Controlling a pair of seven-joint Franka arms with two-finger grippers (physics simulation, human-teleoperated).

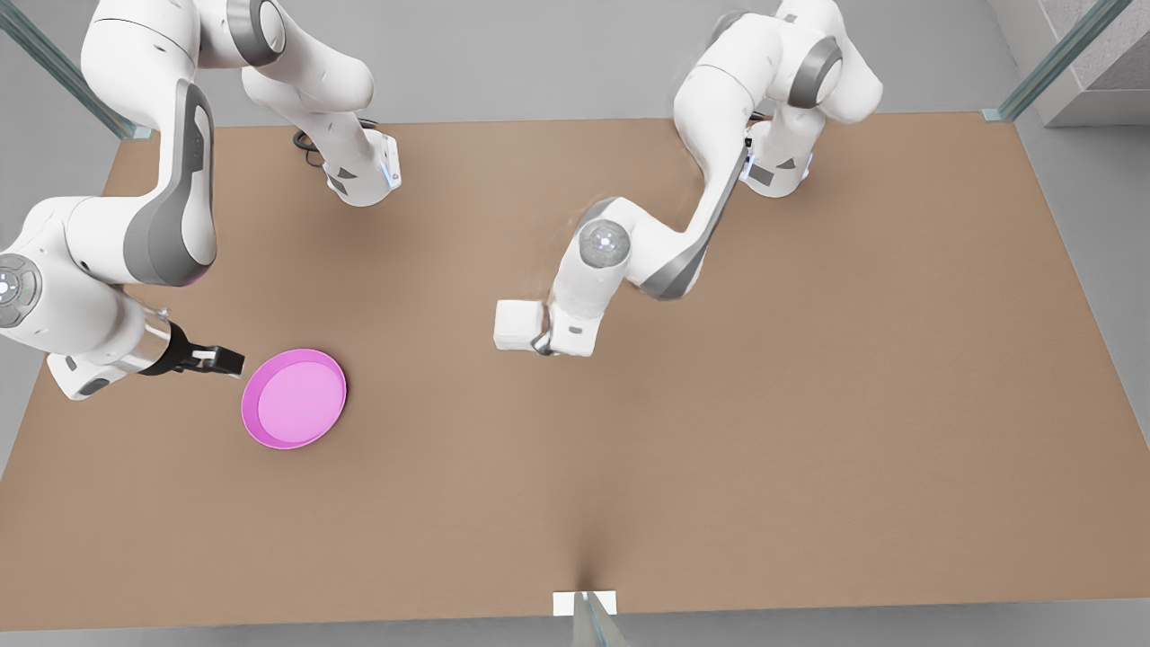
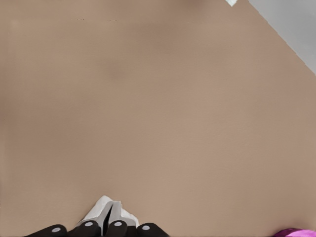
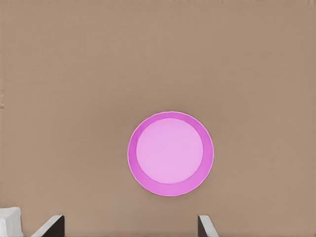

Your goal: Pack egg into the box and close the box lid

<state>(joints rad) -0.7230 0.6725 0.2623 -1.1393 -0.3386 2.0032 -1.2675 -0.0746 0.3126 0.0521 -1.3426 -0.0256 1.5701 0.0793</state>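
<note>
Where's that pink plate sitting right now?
In the front view the plate lies on the table toward the front view's left, right beside the right gripper; the white box sits apart, toward the middle.

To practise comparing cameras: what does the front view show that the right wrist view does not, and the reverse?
The front view adds both arms and the left tool, shut, beside the white box. The right wrist view adds the right tool seen close, its fingers spread. Both share the plate, the brown table and the white box.
</note>
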